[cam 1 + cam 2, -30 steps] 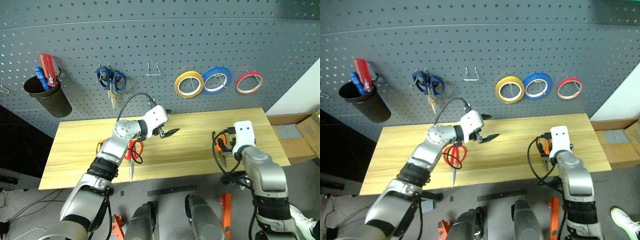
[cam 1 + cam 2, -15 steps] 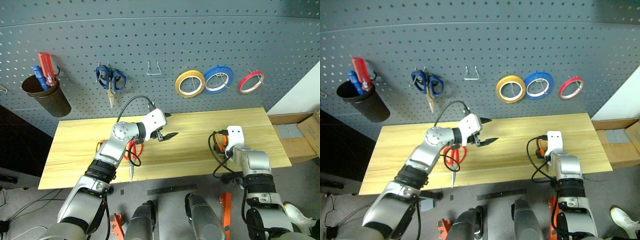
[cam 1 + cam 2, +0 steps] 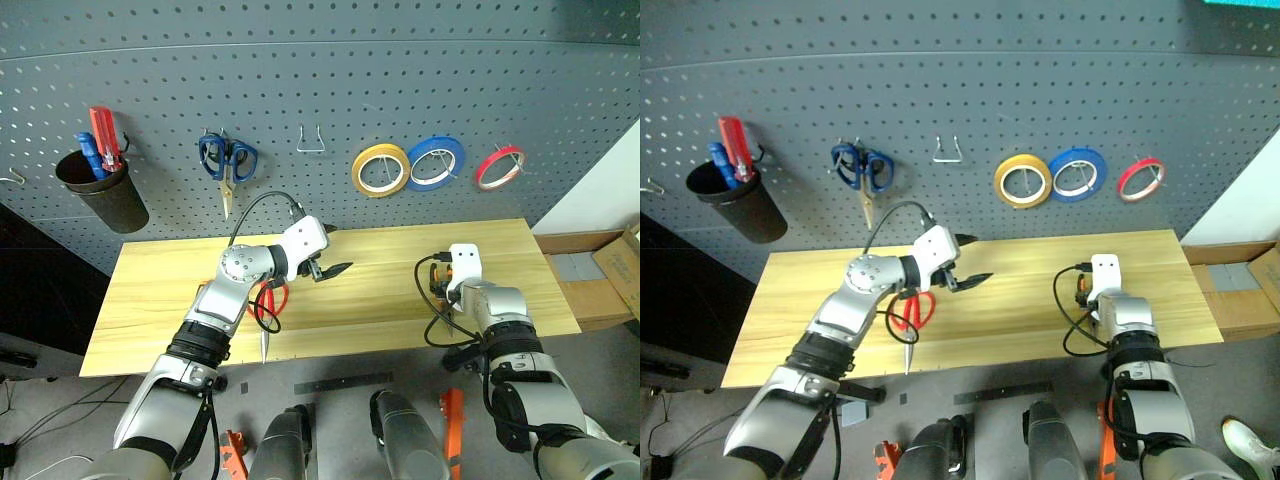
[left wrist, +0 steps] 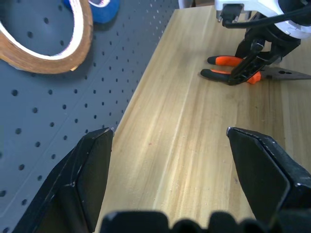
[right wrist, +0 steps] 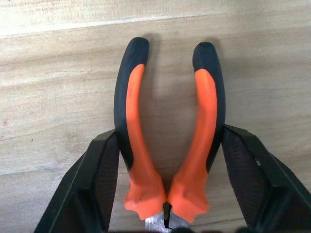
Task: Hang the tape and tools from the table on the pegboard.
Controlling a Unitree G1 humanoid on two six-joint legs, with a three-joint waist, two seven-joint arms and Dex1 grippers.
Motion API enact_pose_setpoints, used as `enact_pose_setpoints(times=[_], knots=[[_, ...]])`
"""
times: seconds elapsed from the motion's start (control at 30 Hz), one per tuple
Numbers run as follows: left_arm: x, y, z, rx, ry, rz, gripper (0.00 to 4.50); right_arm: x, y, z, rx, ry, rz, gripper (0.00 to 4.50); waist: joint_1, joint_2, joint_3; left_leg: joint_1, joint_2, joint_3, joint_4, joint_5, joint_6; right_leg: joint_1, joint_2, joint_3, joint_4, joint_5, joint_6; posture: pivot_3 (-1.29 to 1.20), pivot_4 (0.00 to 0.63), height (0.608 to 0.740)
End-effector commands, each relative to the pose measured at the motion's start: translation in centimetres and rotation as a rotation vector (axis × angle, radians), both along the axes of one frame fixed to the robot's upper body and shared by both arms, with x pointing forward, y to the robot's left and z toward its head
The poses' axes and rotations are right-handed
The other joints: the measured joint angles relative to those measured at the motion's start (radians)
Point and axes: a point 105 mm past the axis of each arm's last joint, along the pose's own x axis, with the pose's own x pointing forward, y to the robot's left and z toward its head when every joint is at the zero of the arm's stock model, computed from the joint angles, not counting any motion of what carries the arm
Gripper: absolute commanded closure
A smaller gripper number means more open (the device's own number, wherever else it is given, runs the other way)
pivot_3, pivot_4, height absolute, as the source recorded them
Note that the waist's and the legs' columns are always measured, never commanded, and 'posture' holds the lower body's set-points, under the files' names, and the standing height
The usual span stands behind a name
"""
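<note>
Orange-and-black pliers point(image 5: 136, 126) lie flat on the wood table point(image 3: 380, 305) near its right end. My right gripper point(image 5: 170, 138) points down over them, its two fingers pressed against the outer sides of both handles, shut on the pliers. My left gripper point(image 3: 337, 248) hovers open above the middle of the table, holding nothing. Under my left forearm lie red-handled scissors point(image 3: 268, 303), blades toward the front edge. The thin red tape point(image 3: 499, 166) hangs on the dark grey pegboard point(image 3: 330, 80) at the right.
On the pegboard hang a yellow roll point(image 3: 378, 169), a blue roll point(image 3: 434, 160), blue-handled scissors point(image 3: 226, 160), an empty wire hook point(image 3: 309, 140), and a black cup point(image 3: 100, 195) with red and blue screwdrivers. Cardboard boxes point(image 3: 600, 275) stand right of the table.
My right gripper has sunk down to the table and its fingers have closed in against the pliers' handles. The left arm has stayed where it was.
</note>
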Motion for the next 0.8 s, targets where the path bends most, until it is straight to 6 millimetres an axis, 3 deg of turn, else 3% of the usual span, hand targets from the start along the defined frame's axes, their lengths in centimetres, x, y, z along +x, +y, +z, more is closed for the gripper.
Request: enact_pose_setpoints(times=[0.03,0.13,0.3,0.5,0.57,0.8], knots=[[-0.1,0.6,1.0,-0.028,-0.037,0.015,0.47,-0.4,0.3,-0.5,-0.021,0.008,0.007,1.83,0.0,0.0,-0.003,0.0,0.0,0.0,0.0,0.0,0.0,0.0,0.0,0.0,0.0,0.0,0.0,-0.21,0.185,0.74],[-0.3,1.6,1.0,-0.055,-0.022,0.048,0.47,-0.3,1.1,0.8,-0.04,-0.054,0.028,1.83,-0.002,0.001,-0.006,0.0,0.0,0.0,-0.001,0.0,0.0,0.0,0.0,0.0,0.0,0.0,0.0,-0.21,0.184,0.74],[-1.0,4.6,1.0,-0.123,0.011,0.14,0.47,-1.3,4.3,6.9,-0.074,-0.283,0.153,1.83,-0.006,0.001,-0.006,-0.002,0.0,-0.001,-0.001,0.0,0.0,-0.006,0.0,0.003,0.007,0.0,-0.001,-0.21,0.187,0.74],[-2.1,7.7,2.3,-0.259,-0.007,0.257,0.47,-4.9,10.9,15.6,-0.07,-0.629,0.347,1.83,-0.005,0.001,-0.007,-0.002,0.002,-0.003,0.0,0.001,-0.001,-0.007,0.001,0.002,0.009,0.0,0.0,-0.2,0.194,0.74],[-2.5,8.7,3.4,-0.317,-0.051,0.305,0.47,-5.7,13.6,19.7,-0.064,-0.797,0.416,1.83,-0.005,0.001,-0.007,-0.002,0.002,-0.003,0.001,0.001,-0.002,-0.007,0.001,0.001,0.01,0.0,-0.001,-0.19,0.193,0.74],[-2.9,10.8,6.4,-0.454,-0.154,0.41,0.47,-5.3,19.3,29.4,0.023,-1.107,0.533,1.83,0.002,-0.001,-0.01,-0.001,0.001,-0.004,0.001,0.003,-0.003,-0.007,0.001,0.001,0.009,0.001,-0.002,-0.15,0.18,0.74]])
